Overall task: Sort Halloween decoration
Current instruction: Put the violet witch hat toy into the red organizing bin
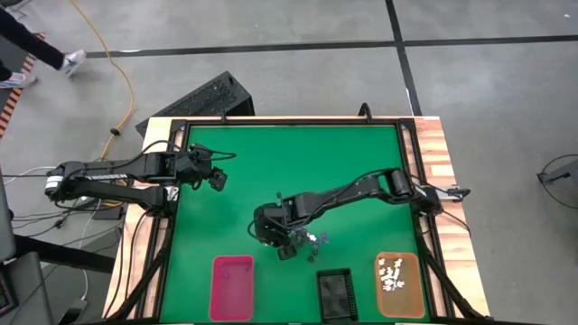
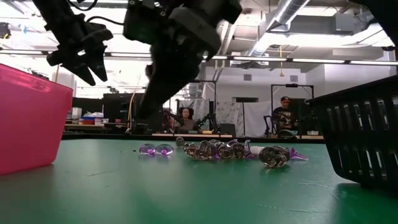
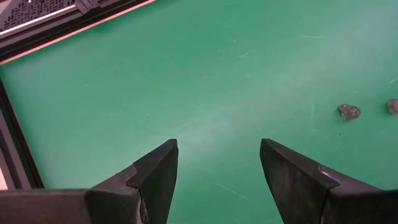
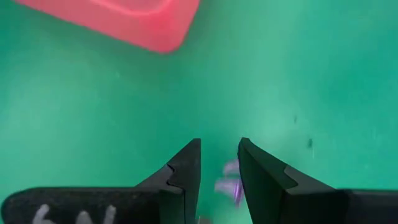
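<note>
Surface [image 1: 271, 171]: green mat inside a dark frame; three trays along its near edge.
Trays: pink tray [image 1: 231, 287] to the left, black tray [image 1: 334, 294] in the middle, orange tray [image 1: 398, 284] to the right.
Trinkets [image 1: 313, 242]: a small loose heap of purple and clear pieces lay on the mat, above the gap between the pink and black trays; in the low view the heap [image 2: 224, 151] spread in a short row between those two trays.
White pieces [image 1: 392, 275]: several lay inside the orange tray.
Right claw [image 1: 287, 248]: low over the mat just left of the heap, fingers parted by a narrow gap; the wrist view showed a purple piece [image 4: 229, 185] in that gap. Whether the fingers pinched it could not be told.
Left claw [image 1: 217, 178]: held above the surface well away from the heap, toward the far left; fingers [image 3: 155, 177] spread wide, released, nothing between them.
Strays: two small grey pieces [image 3: 349, 111] lay on the mat ahead of the left claw.
</note>
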Controlling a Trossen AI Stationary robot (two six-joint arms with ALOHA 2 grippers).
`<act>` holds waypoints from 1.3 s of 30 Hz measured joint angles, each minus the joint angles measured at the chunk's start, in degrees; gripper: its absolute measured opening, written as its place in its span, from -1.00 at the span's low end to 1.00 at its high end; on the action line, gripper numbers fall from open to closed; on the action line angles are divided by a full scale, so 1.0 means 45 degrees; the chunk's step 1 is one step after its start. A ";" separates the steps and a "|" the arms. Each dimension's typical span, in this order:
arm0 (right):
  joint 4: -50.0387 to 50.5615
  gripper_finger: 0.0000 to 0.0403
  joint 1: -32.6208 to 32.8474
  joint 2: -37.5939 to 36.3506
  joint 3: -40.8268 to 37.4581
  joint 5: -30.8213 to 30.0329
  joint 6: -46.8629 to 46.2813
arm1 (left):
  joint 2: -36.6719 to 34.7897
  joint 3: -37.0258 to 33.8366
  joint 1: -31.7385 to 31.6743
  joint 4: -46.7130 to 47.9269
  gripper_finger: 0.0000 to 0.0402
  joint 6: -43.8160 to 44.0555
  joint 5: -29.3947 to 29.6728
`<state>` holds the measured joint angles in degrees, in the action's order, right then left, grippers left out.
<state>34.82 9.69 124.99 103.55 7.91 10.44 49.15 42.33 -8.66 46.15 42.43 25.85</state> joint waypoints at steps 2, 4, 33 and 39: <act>0.0035 -0.35 -0.0077 0.0125 -0.0010 -0.0071 0.0278 | -0.0005 0.0000 -0.0002 0.0005 0.09 0.0011 0.0012; -0.0377 -0.35 -0.0181 0.0269 0.0017 -0.0112 0.0405 | 0.0000 0.0000 -0.0002 0.0003 0.09 0.0004 0.0016; -0.0175 -0.93 -0.0243 0.1211 0.0014 -0.0085 0.0330 | 0.0000 0.0000 -0.0002 0.0010 0.09 -0.0189 0.0104; -0.0237 -0.93 -0.0281 0.1190 0.0023 -0.0085 -0.0096 | 0.0000 0.0000 -0.0002 0.0010 0.09 -0.0192 0.0110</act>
<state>33.76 8.43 130.34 103.65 7.53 10.01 49.15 42.33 -8.67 46.19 41.57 26.34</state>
